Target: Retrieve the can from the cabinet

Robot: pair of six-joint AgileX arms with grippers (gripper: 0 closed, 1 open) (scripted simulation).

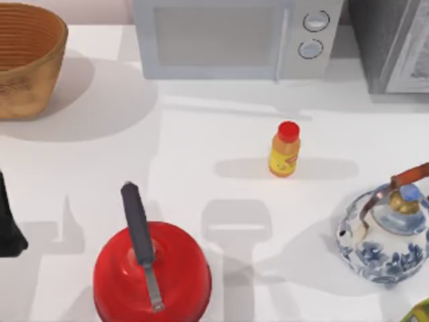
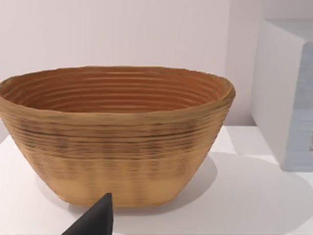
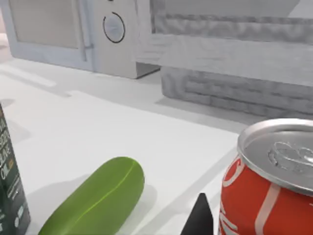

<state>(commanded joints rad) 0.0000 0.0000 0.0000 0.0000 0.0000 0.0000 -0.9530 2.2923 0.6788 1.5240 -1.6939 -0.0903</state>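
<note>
A red can (image 3: 266, 196) with a silver lid stands very close in the right wrist view, on the white table, not inside the cabinet. A dark tip of my right gripper (image 3: 200, 218) shows right beside the can. The grey cabinet (image 1: 392, 43) stands at the back right of the table, and its textured grey front (image 3: 234, 63) lies well beyond the can. My left gripper (image 2: 95, 220) is parked at the table's left edge, where the black left arm (image 1: 8, 225) shows, and it faces the woven basket (image 2: 115, 132).
A white microwave (image 1: 234, 37) stands at the back, the basket (image 1: 27, 60) at the back left. A small orange bottle (image 1: 284, 150) stands mid-table, a red kettle (image 1: 151, 275) in front, a blue-white teapot (image 1: 385, 238) at the right. A green cucumber (image 3: 98, 200) and a dark container (image 3: 10, 186) lie near the can.
</note>
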